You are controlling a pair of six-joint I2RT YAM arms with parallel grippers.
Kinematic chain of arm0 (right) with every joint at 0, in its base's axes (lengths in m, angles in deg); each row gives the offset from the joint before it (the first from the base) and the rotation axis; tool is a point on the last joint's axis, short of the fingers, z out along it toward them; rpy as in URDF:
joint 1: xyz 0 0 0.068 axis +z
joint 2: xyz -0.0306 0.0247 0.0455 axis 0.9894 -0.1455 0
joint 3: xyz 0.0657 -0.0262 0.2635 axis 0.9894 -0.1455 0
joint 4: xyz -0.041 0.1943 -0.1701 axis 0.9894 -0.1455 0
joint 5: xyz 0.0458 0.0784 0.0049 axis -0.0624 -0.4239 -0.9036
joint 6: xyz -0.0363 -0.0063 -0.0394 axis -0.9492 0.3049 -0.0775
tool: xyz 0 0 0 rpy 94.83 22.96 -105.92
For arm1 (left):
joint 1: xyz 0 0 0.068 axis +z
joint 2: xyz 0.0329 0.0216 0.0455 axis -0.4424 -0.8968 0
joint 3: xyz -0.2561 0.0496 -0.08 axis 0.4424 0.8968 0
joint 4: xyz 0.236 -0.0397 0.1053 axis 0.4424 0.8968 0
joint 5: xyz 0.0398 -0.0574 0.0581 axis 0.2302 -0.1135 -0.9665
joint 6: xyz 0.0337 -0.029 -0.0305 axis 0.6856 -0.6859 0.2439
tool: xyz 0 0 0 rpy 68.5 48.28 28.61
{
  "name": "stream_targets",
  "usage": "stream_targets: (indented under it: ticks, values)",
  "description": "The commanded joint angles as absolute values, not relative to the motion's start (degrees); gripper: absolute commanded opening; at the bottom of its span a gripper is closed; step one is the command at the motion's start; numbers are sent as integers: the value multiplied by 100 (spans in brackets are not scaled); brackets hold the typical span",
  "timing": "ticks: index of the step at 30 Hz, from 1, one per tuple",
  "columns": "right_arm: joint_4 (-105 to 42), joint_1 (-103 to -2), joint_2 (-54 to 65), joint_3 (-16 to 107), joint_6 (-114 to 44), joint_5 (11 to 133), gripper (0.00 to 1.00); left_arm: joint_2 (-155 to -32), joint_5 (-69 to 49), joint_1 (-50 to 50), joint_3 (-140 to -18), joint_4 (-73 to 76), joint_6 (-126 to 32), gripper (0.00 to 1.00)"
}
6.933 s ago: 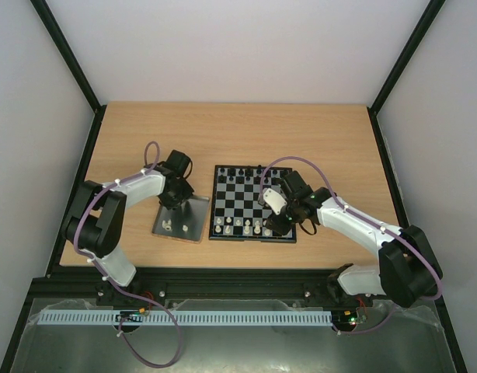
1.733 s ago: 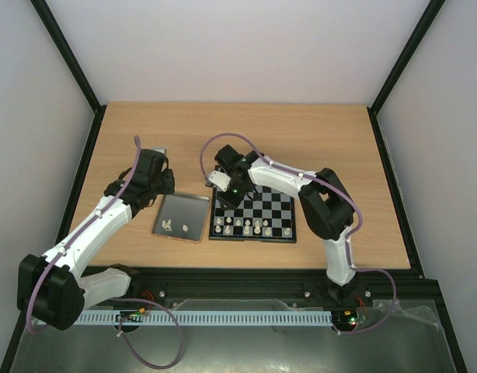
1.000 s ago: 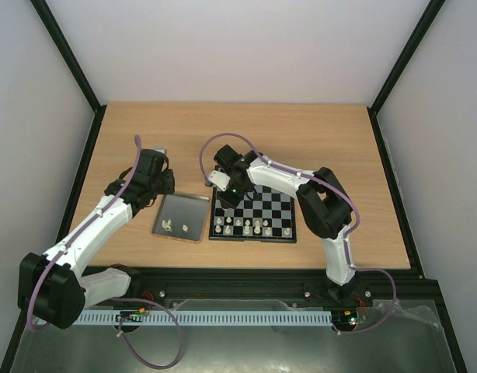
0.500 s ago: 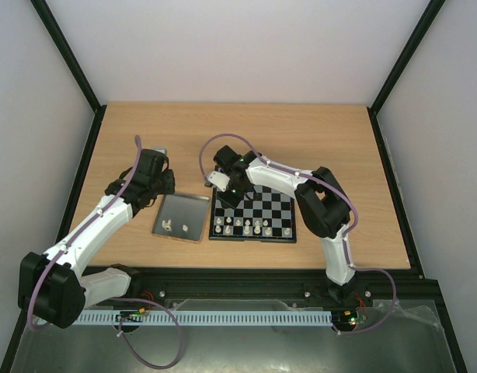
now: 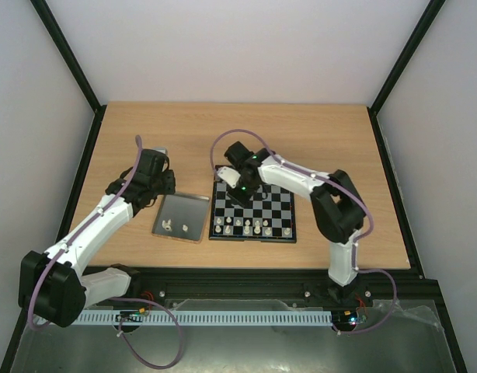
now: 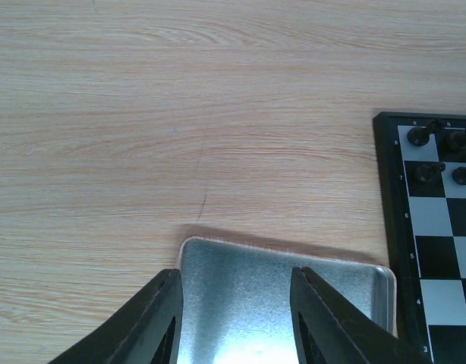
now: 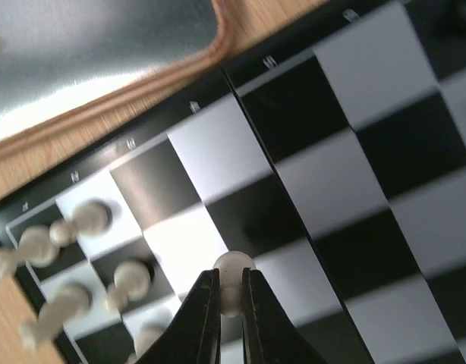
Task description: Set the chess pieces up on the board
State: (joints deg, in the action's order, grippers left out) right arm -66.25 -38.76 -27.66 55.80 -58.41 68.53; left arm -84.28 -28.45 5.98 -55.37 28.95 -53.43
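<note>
The right pincer (image 7: 231, 292) is clenched on a round-headed cream chess piece (image 7: 234, 264) over the left part of the checkered board (image 7: 354, 174). The left pincer (image 6: 233, 318) hangs half open and empty over a smooth metal tray (image 6: 248, 265).

Bare table (image 5: 332, 140) fills the upper and left of the left wrist view. The middle ranks of the board (image 5: 279, 203) lie open except at their left, where the right arm (image 5: 301, 179) slants across and the right gripper (image 7: 231, 274) pinches a white piece (image 7: 233, 264) low over the squares. Rows of white pieces (image 5: 242, 225) crowd the board's lower edge and black pieces (image 6: 438, 152) its upper-left corner, while the left gripper (image 6: 234, 271), jaws apart, hangs over the upper edge of the tray (image 6: 347, 284).
</note>
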Motion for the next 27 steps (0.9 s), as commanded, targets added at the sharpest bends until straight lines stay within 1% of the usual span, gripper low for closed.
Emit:
stream_targets:
  ticks: [1, 9, 15, 18, 27]
  values:
    - [-7084, -4233, -1865, 5056, -5812, 7017, 3, -8504, -2746, 629, -5457, 2877, -5380, 40]
    - [-7249, -4913, -713, 3901, -5932, 7166, 3, -8572, -2649, 630, -5455, 2866, -5375, 40]
    - [-7320, -5010, -170, 3182, -6111, 7261, 3, -8602, -2626, 630, -5454, 2865, -5371, 40]
    - [-7236, -5007, -63, 2877, -6195, 7277, 3, -8619, -2626, 624, -5454, 2871, -5373, 40]
    - [-7092, -5008, -298, 2523, -6332, 7329, 4, -8638, -2634, 630, -5454, 2874, -5376, 40]
